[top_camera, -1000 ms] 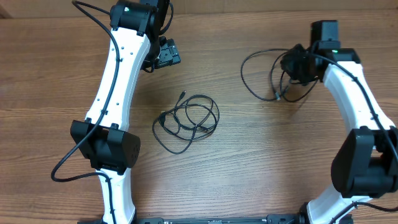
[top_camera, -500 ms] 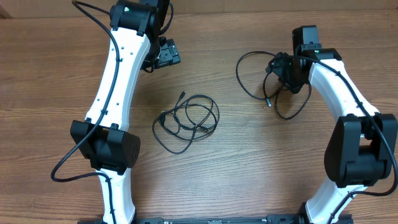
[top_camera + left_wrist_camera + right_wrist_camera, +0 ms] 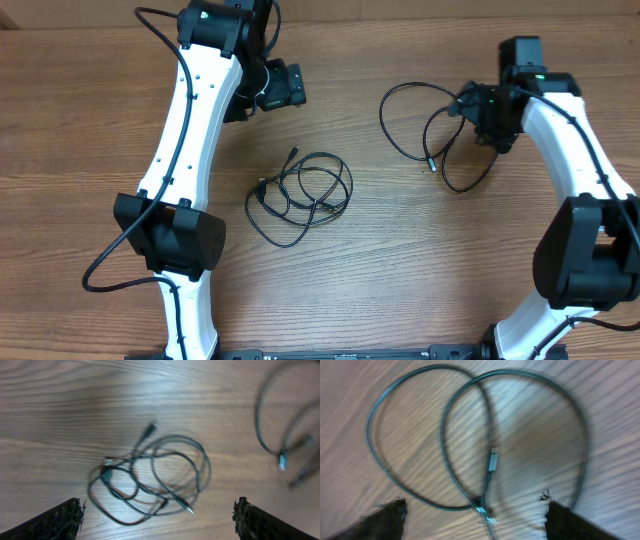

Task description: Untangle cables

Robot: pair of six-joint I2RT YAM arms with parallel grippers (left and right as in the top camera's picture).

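Overhead view: a brown wood-grain surface [image 3: 420,270] runs to all frame edges, with a pale strip along the far edge. A tangled bundle of thin black cables [image 3: 305,197] lies near the middle, between the two white arms and apart from both, with bare wood all round it. A separate thin black cable in two loose loops [image 3: 432,150] lies to the far right, well apart from the bundle. The left gripper [image 3: 282,88] hangs beyond the bundle, touching nothing. The right gripper [image 3: 490,118] is over the right-hand loop of the separate cable; whether it touches the cord cannot be told here.

Left wrist view: the left gripper [image 3: 157,521] is spread wide, one dark fingertip in each lower corner, and it holds nothing. The bundle [image 3: 155,467] lies on the wood ahead of it, with open room on every side. The separate cable [image 3: 260,425] shows blurred at the upper right, its silvery plug [image 3: 282,462] pointing down.

Right wrist view: the right gripper [image 3: 475,516] stands well open, its fingers apart at the lower corners and closed on nothing. Two overlapping loops of the separate cable [image 3: 442,435] lie on the wood between and ahead of them, a silvery plug [image 3: 493,458] near the crossing.
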